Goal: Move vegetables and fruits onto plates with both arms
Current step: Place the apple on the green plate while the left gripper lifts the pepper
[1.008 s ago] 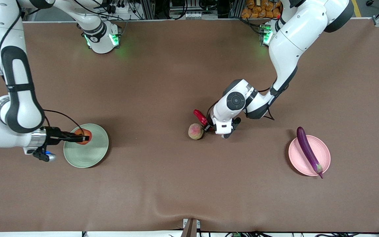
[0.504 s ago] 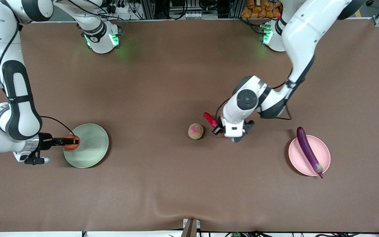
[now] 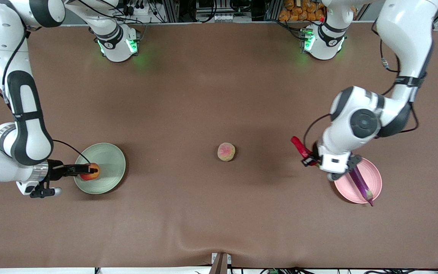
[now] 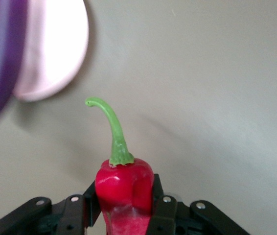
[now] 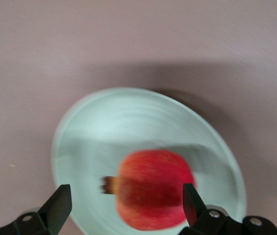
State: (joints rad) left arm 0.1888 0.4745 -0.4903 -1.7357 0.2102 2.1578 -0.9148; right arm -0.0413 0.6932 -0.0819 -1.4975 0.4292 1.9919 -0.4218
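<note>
My left gripper [image 3: 307, 157] is shut on the red chili pepper [image 3: 299, 146] and holds it above the table just beside the pale pink plate [image 3: 375, 179]. The left wrist view shows the chili [image 4: 125, 186] clamped between the jaws, stem pointing away. The purple eggplant [image 3: 360, 183] lies across the pink plate, partly hidden by the left hand. My right gripper [image 3: 85, 169] is open around the pomegranate [image 3: 91, 171], which sits on the pale green plate [image 3: 108, 160]. In the right wrist view the fruit [image 5: 153, 196] touches one finger [image 5: 191, 201]. The peach [image 3: 226, 151] lies mid-table.
The brown table top has a small bracket at the edge nearest the front camera [image 3: 203, 243]. Both arm bases with green lights stand along the table's back edge. Cables and racks lie past that edge.
My left arm carried the chili from beside the peach across to the pink plate's edge. My right gripper shifted with the pomegranate over the green plate toward its near rim.
</note>
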